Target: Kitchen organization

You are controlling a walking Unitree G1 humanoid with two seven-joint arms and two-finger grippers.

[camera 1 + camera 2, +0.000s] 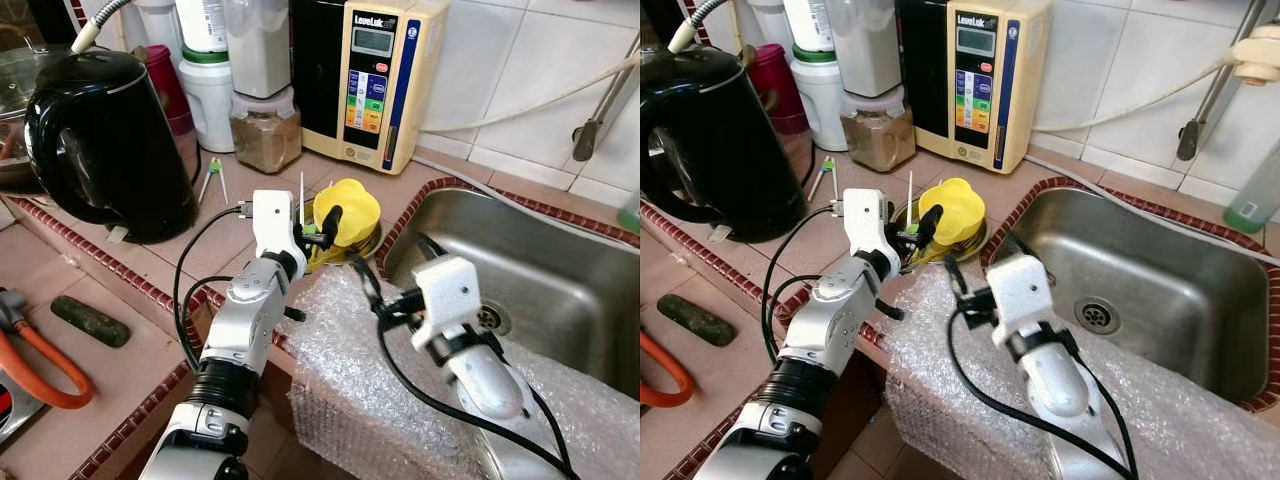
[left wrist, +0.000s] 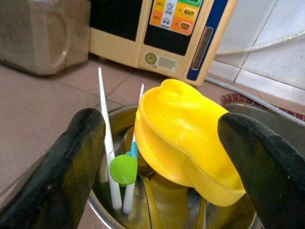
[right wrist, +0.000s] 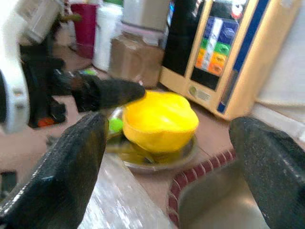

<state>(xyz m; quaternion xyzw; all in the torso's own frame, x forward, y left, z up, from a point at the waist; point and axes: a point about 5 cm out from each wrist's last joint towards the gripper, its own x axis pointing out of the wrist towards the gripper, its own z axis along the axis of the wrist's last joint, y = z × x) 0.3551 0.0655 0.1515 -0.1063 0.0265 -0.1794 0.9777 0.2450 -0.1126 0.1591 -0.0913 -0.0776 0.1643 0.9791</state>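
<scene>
at top centre the cream water ioniser (image 1: 372,75) reads "leveluk", its buttons illegible, while mid-frame the left gripper (image 2: 164,157), fingers spread wide, straddles the yellow cup (image 2: 183,143) tilted in a half-hidden steel bowl (image 1: 368,240), right gripper (image 3: 167,157) wide open, empty.

A tiled counter (image 1: 150,270) carries a black kettle (image 1: 105,140) near its back; jars (image 1: 265,125) and a cream appliance (image 1: 375,80) stand at the back wall; a steel bowl (image 1: 345,245) rests beside the sink edge.
</scene>
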